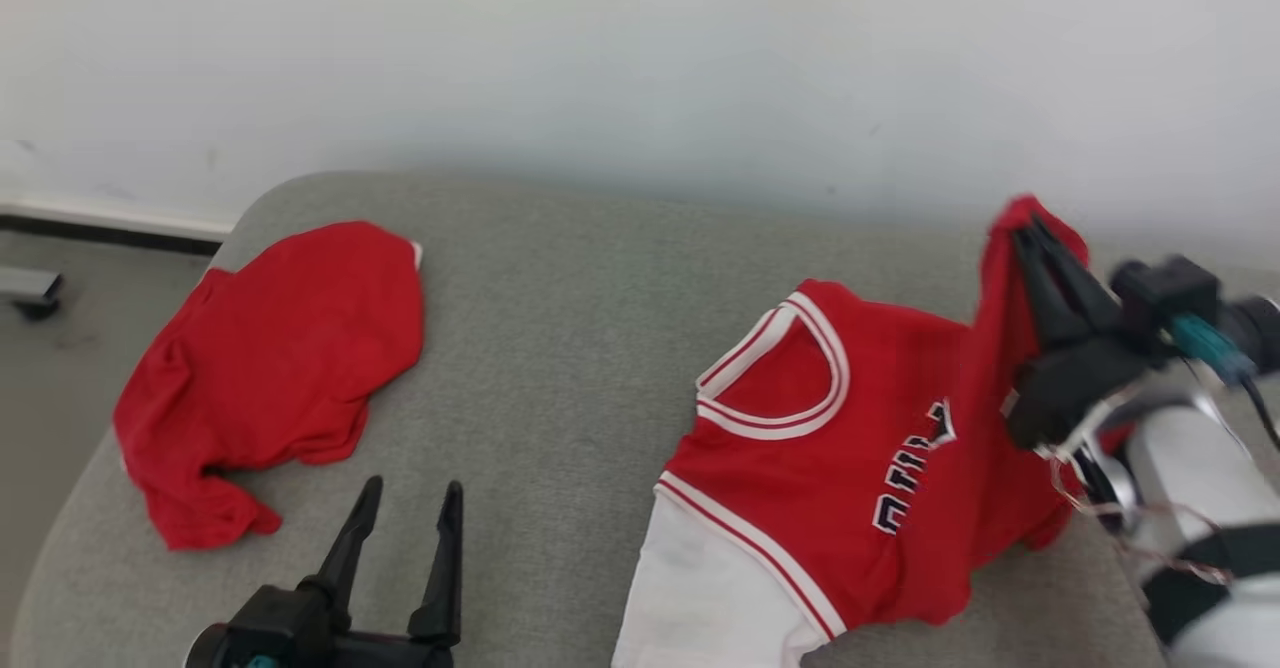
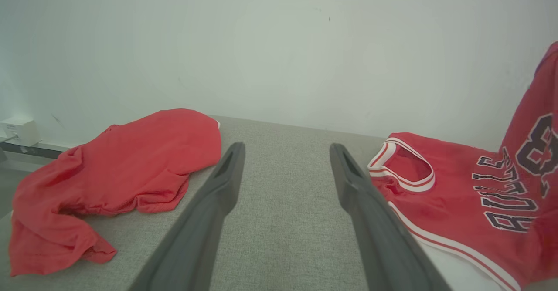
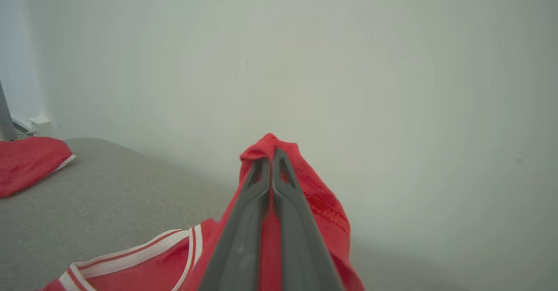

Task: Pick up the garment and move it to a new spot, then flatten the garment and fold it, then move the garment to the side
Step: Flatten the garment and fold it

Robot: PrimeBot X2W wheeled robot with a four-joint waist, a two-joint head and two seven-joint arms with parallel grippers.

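- Red cloth [image 1: 270, 368]: lies crumpled at 9 o'clock on the grey padded worktop [image 1: 560, 348], well apart from the jersey. Neither tool touches it.
- Left tool [image 1: 412, 488]: at 7 o'clock in the head view, fingers spread wide and holding nothing, over bare worktop between the two fabrics.
- Jersey [image 1: 850, 448]: red with white trim, at 4 o'clock. Most of it rests on the worktop, and only its 3 o'clock edge is raised.
- Handling (judgement): light, thin and limp. It will sag, bunch and drag from a single pinch. Take hold on the trimmed bands or hem, at two points well apart, to spread it flat.
- Right tool [image 1: 1030, 230]: at 3 o'clock, fingers pressed together, pinching a bunched fold of the jersey's edge above the worktop.
- View differences: the left wrist view shows the dark lettering [image 2: 505, 204] face-on, whereas the head view shows it skewed and partly creased. The right wrist view shows fabric wrapped around both fingertips [image 3: 266, 169], but little of the jersey lying flat.
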